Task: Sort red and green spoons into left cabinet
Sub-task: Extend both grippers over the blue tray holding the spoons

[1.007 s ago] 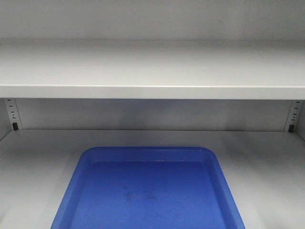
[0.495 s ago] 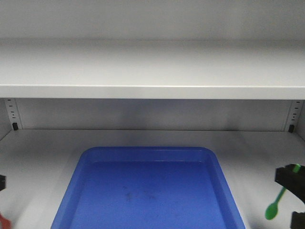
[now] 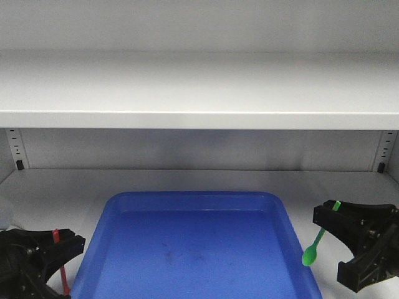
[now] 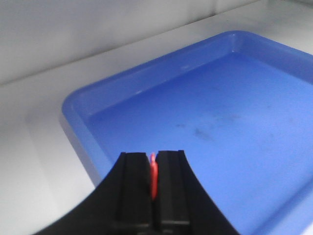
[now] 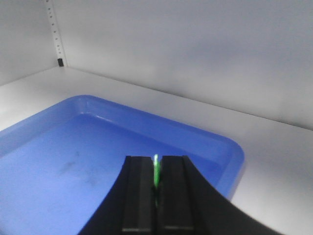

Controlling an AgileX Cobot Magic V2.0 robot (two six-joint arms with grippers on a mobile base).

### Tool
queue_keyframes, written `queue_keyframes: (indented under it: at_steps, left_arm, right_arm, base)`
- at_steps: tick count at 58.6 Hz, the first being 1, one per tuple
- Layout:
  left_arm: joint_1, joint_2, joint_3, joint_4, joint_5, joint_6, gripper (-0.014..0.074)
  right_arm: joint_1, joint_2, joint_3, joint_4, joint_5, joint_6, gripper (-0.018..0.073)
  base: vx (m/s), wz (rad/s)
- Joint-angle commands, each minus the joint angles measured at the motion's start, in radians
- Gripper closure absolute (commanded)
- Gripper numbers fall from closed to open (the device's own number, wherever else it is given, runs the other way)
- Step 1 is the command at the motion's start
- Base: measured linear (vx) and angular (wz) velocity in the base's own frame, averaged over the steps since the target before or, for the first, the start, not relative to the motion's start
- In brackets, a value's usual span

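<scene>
In the lower left of the front view, the bright red slim plastic spoon (image 3: 61, 268) hangs bowl-down, just beside the left rim of the rectangular blue plastic tray (image 3: 187, 198). The left end effector (image 4: 152, 166) has its fingers pressed together on the handle, and in its wrist view only a red sliver shows between them. A grip near the handle's top probably serves to lower the bowl first.

The tray lies in the middle on the floor of the light grey metal cabinet (image 3: 349, 184), under the horizontal grey shelf (image 3: 199, 93), and holds nothing yet.

In the lower right, the bright green slim plastic spoon (image 3: 315, 246) slants bowl-down, just off the tray's right rim. The right end effector (image 5: 155, 169) is likewise clamped on its handle (a thin green line between the fingers). Both spoons hang inside the cabinet, neither yet set down.
</scene>
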Motion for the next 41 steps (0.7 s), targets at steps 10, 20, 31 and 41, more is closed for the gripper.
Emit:
queue_keyframes:
  at_steps: [10, 20, 31, 41]
  left_arm:
    - [-0.017, -0.01, -0.074, -0.138, -0.075, 0.094, 0.0597]
    - [-0.017, -0.01, -0.079, -0.149, -0.095, 0.088, 0.0597]
    - [-0.017, -0.01, -0.141, -0.165, -0.081, 0.088, 0.0597]
    - [-0.017, -0.009, -0.171, -0.214, -0.021, 0.089, 0.0597]
  right_arm:
    - [-0.005, -0.006, -0.051, 0.091, 0.036, -0.018, 0.0562]
    - [-0.005, -0.006, -0.051, 0.091, 0.036, -0.018, 0.0562]
    - [-0.005, -0.006, -0.051, 0.091, 0.04, -0.018, 0.0562]
    - [-0.005, -0.006, -0.051, 0.091, 0.077, -0.017, 0.0562]
  base:
    - [0.0, 0.0]
    - [0.0, 0.0]
    - [0.0, 0.0]
    - [0.0, 0.0]
